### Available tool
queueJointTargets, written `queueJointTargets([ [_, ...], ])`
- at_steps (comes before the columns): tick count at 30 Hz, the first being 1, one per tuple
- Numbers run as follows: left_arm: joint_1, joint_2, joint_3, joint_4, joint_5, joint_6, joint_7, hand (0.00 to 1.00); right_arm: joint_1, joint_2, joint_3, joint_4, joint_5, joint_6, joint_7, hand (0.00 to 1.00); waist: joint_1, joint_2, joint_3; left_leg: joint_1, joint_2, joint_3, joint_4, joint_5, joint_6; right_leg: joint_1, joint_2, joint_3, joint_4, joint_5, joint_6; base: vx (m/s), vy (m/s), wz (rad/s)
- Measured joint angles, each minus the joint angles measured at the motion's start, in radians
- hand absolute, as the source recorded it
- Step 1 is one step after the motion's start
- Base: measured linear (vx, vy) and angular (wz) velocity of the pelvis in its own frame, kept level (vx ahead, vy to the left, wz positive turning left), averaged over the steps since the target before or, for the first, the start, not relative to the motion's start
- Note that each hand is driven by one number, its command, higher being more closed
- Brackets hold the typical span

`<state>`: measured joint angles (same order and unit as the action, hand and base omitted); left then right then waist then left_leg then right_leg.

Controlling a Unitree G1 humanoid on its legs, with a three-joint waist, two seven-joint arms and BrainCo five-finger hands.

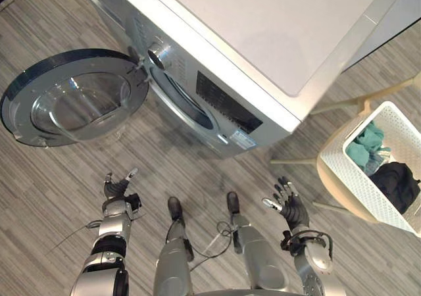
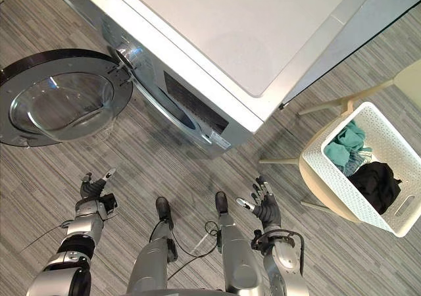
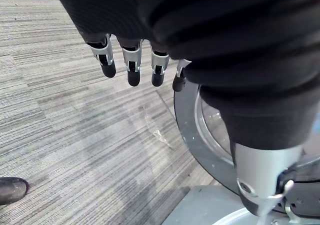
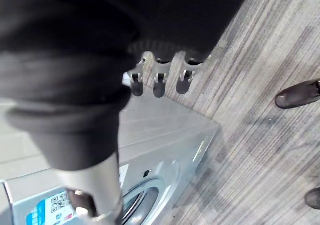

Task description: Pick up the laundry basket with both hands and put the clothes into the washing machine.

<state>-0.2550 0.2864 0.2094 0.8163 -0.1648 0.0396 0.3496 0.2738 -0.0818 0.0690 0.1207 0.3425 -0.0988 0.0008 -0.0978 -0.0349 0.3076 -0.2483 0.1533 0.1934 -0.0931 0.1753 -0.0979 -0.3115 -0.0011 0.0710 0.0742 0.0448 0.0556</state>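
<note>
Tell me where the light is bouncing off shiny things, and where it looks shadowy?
Left eye view: pale glints sit on the glass of the round door and on the chrome knob; the floor is darker just in front of the washing machine. Right wrist view: a bright streak runs down the machine's grey front.

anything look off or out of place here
Nothing stands out. The washing machine door is swung wide open, and the laundry basket sits on a chair with the clothes inside it. The left hand and right hand are open and hold nothing.
</note>
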Motion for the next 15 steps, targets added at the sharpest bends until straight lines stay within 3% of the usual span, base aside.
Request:
queueJointTargets([
  [3, 0.068, -0.052, 0.0, 0.001, 0.011, 0.0, -0.006, 0.0, -0.002, 0.008, -0.033, 0.104, -0.034, 0.013, 0.0, 0.0, 0.0, 0.013, -0.046, 0.042, -0.002, -0.013, 0.0, 0.0, -0.001, 0.056, -0.003, -0.018, -0.008, -0.009, -0.004, 0.02, -0.009, 0.17],
  [7, 0.173, -0.135, 0.001, 0.049, 0.029, -0.001, -0.048, 0.0, -0.018, 0.01, -0.124, 0.299, -0.103, 0.034, -0.007, 0.0, 0.002, 0.058, -0.109, 0.071, -0.005, -0.047, -0.001, -0.006, -0.003, 0.103, -0.009, -0.059, 0.0, -0.038, -0.003, -0.02, 0.02, 0.31],
  [11, 0.326, -0.253, 0.085, 0.143, 0.062, 0.001, -0.104, 0.0, -0.09, -0.008, -0.265, 0.568, -0.179, 0.08, -0.043, 0.0, 0.01, 0.099, -0.15, 0.138, -0.019, -0.046, 0.049, -0.077, 0.011, 0.162, -0.023, -0.035, 0.052, -0.082, 0.01, -0.01, 0.052, -0.03],
  [15, 0.401, -0.301, 0.158, 0.155, 0.061, 0.0, -0.143, 0.0, -0.085, -0.006, -0.298, 0.591, -0.174, 0.086, -0.053, 0.0, 0.043, 0.105, -0.172, 0.143, -0.038, -0.117, 0.187, -0.178, -0.014, 0.163, -0.019, 0.04, 0.109, -0.11, 0.013, -0.03, 0.032, -0.48],
])
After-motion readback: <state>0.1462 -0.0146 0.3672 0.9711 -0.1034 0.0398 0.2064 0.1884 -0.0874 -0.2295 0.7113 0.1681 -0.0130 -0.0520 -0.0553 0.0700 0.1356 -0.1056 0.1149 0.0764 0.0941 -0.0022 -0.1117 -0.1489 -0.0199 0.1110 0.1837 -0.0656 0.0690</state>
